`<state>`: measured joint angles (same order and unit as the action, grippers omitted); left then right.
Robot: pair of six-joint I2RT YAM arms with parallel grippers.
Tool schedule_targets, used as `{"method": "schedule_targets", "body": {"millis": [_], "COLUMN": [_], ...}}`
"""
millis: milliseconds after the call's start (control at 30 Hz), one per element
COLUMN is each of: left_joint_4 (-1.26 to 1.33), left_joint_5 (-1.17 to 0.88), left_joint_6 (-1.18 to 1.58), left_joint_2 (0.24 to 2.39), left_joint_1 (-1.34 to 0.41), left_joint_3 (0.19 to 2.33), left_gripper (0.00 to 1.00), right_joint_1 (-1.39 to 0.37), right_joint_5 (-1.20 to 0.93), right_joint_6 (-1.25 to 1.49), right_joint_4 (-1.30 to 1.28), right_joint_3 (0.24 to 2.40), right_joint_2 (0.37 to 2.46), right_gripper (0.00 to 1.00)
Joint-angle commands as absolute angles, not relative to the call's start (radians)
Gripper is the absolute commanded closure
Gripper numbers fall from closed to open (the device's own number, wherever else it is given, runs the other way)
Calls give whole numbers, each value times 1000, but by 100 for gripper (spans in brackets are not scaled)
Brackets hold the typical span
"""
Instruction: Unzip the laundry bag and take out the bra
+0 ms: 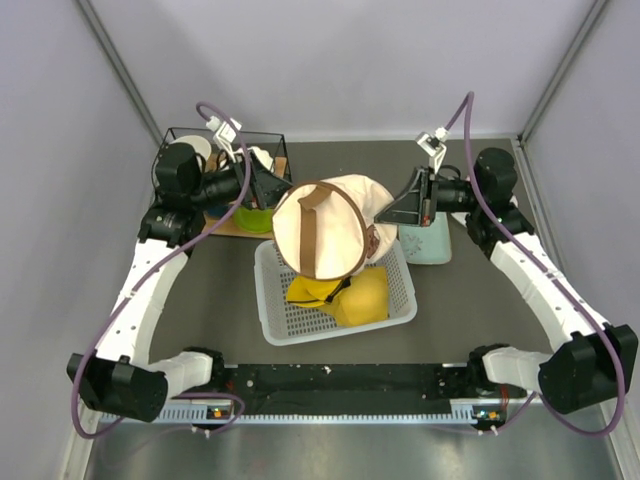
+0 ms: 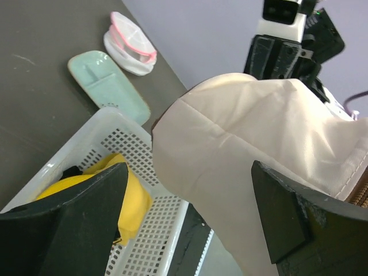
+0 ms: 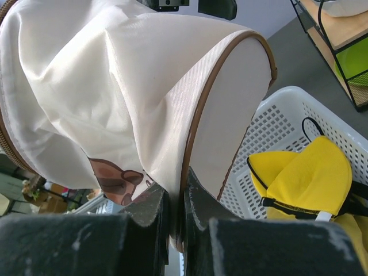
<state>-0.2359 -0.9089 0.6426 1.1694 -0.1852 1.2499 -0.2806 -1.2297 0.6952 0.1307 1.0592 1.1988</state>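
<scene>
The cream laundry bag [image 1: 322,228] with brown strap and trim hangs lifted above the white basket, one round end facing up. My right gripper [image 1: 392,215] is shut on the brown-trimmed rim of its right side; in the right wrist view the fingers [image 3: 158,210] pinch the trim, with the bag [image 3: 115,86] filling the frame. My left gripper [image 1: 280,188] is open at the bag's left side. In the left wrist view the bag [image 2: 247,144] lies between the spread fingers [image 2: 86,218], not gripped. The navy bra is hidden.
A white lattice basket [image 1: 272,318] holds a yellow padded garment [image 1: 345,292] under the bag. A mint tray [image 1: 428,245] lies right of it, with a white-and-pink item [image 2: 131,46] beyond. A black wire rack [image 1: 200,135] with a green bowl [image 1: 250,215] stands back left.
</scene>
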Motion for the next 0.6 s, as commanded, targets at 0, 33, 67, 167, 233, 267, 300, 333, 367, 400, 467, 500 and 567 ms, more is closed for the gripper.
{"method": "schedule_targets", "body": {"millis": [0, 33, 67, 167, 233, 267, 300, 333, 367, 400, 467, 500, 567], "left_joint_4": [-51, -75, -78, -57, -26, 97, 173, 236, 305, 308, 308, 308, 308], "left_joint_5": [-1040, -1019, -1006, -980, -988, -1050, -1087, -1110, -1141, -1152, -1169, -1170, -1173], "left_joint_6": [707, 697, 695, 721, 782, 825, 877, 970, 994, 997, 979, 962, 960], "left_joint_2": [1137, 1132, 1128, 1094, 1069, 1062, 1057, 1048, 1048, 1048, 1048, 1048, 1046], "left_joint_1": [-179, -175, -167, -89, -43, -8, 32, 46, 54, 54, 51, 51, 49], "left_joint_3": [1236, 1236, 1235, 1215, 1194, 1177, 1133, 1114, 1095, 1092, 1085, 1072, 1065], "left_gripper": [7, 5, 5, 4, 4, 4, 3, 3, 2, 2, 1, 1, 1], "right_joint_1": [-281, -278, -276, -270, -262, -259, -259, -259, -259, -259, -258, -259, -259], "right_joint_5": [-1264, -1266, -1264, -1266, -1267, -1266, -1266, -1267, -1270, -1270, -1272, -1273, -1275], "right_joint_6": [693, 709, 716, 736, 738, 739, 742, 744, 749, 750, 764, 773, 798], "right_joint_4": [184, 186, 201, 222, 218, 219, 224, 225, 230, 235, 261, 273, 305], "right_joint_3": [1066, 1068, 1068, 1065, 1066, 1065, 1065, 1065, 1063, 1063, 1058, 1057, 1052], "right_joint_2": [1227, 1238, 1244, 1258, 1264, 1266, 1266, 1267, 1267, 1267, 1269, 1270, 1275], "right_gripper": [100, 100, 100, 100, 100, 100, 100, 100, 100, 100, 100, 100, 100]}}
